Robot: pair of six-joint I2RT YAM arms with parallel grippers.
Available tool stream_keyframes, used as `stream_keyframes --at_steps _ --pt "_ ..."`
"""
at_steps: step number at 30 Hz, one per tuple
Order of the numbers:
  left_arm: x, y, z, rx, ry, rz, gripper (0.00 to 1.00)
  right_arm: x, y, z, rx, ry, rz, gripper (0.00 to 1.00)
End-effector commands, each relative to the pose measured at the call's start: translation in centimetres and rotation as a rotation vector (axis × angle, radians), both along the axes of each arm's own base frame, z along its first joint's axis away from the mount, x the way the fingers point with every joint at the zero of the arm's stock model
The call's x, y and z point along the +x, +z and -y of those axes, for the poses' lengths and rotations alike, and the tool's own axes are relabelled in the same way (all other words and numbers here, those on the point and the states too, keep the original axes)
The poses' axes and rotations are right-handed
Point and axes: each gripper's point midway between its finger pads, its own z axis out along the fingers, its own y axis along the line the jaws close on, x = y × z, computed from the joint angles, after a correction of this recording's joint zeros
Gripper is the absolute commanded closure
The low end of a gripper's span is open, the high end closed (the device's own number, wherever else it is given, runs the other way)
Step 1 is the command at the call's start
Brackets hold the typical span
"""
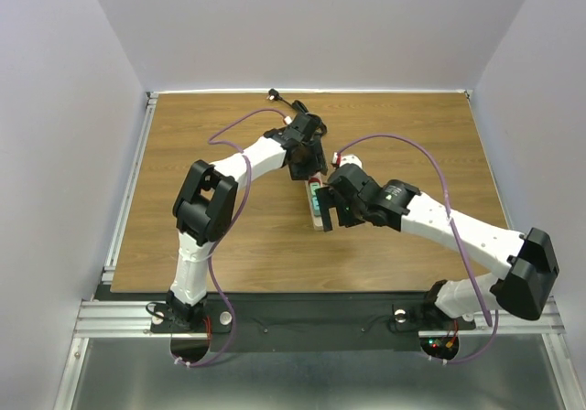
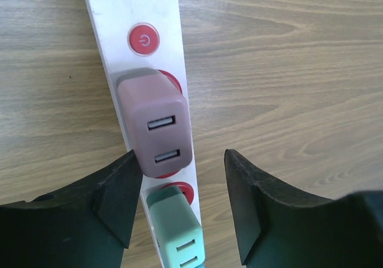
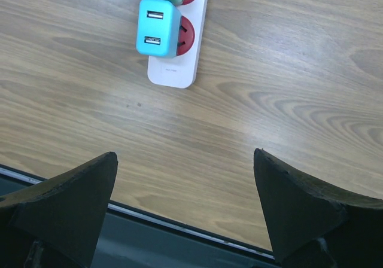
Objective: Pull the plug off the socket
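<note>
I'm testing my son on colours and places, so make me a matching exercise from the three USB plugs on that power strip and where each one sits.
Things:
1. mauve plug
2. green plug
3. blue plug

Places:
A. in the end outlet of the socket, farthest from the power button
B. right next to the power button
C. between the other two plugs

Pairs: 1-B, 2-C, 3-A

left end effector [image 2: 179, 160]: jaws apart | right end effector [image 3: 185, 157]: jaws wide
</note>
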Motion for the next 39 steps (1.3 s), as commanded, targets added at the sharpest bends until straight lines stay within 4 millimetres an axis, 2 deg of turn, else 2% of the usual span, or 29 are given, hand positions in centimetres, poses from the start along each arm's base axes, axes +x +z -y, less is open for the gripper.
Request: stream_keyframes --at_steps 1,3,4,7,10,14,15,16,18,19,20,23,29,31,39 --pt "-0.9 4.3 0.9 -0.044 -0.022 0.054 0.35 0.7 2.7 -0.5 0.070 -0.009 0.082 0.00" --pt "-1.0 3.9 0.6 -0.024 -0.020 0.056 0.36 0.5 2.6 -0.3 0.079 -0.016 0.078 0.00" --pt "-1.1 2.9 0.4 0.002 -0.028 0.040 0.36 0.4 2.7 -0.3 0.083 -0.018 0.079 0.00" --pt "-1.3 1.4 -0.6 0.074 -0.018 0.006 0.36 0.2 2.9 -0.2 0.099 -0.027 0.078 0.00" --pt "-1.5 1.6 -0.7 0.070 -0.007 0.020 0.37 0.1 2.8 0.0 0.105 -0.038 0.079 0.00" --pt "-1.0 1.9 -0.3 0.048 -0.009 0.040 0.46 -0.1 2.4 0.1 0.103 -0.045 0.065 0.00" --pt "-0.9 1.7 -0.2 0.048 -0.015 0.038 0.50 -0.1 2.4 0.0 0.106 -0.044 0.062 0.00" --pt "-0.9 1.3 -0.1 0.051 -0.020 0.031 0.63 -0.1 2.4 0.1 0.105 -0.045 0.063 0.00" --pt "-0.7 1.2 0.0 0.055 -0.023 0.036 0.79 0.0 2.4 0.0 0.106 -0.045 0.064 0.00" --pt "-0.6 0.9 -0.3 0.067 -0.015 0.037 0.97 0.0 2.5 0.0 0.106 -0.045 0.067 0.00" --pt "-0.5 0.7 -0.3 0.073 -0.015 0.038 1.00 0.1 2.8 -0.1 0.111 -0.047 0.072 0.00" --pt "-0.8 -0.5 -0.7 0.103 -0.024 0.021 1.00 0.1 3.0 -0.2 0.117 -0.044 0.074 0.00" --pt "-1.7 -3.4 -1.1 0.123 -0.034 -0.024 1.00 0.9 1.9 -1.0 0.084 -0.027 0.068 0.00" --pt "-1.9 -4.2 -1.0 0.118 -0.042 -0.033 1.00 1.7 2.1 -1.6 0.097 -0.030 0.095 0.00" --pt "-3.4 -7.4 -1.7 0.129 -0.051 -0.080 1.00 4.8 0.4 -4.1 0.075 -0.015 0.158 0.03"
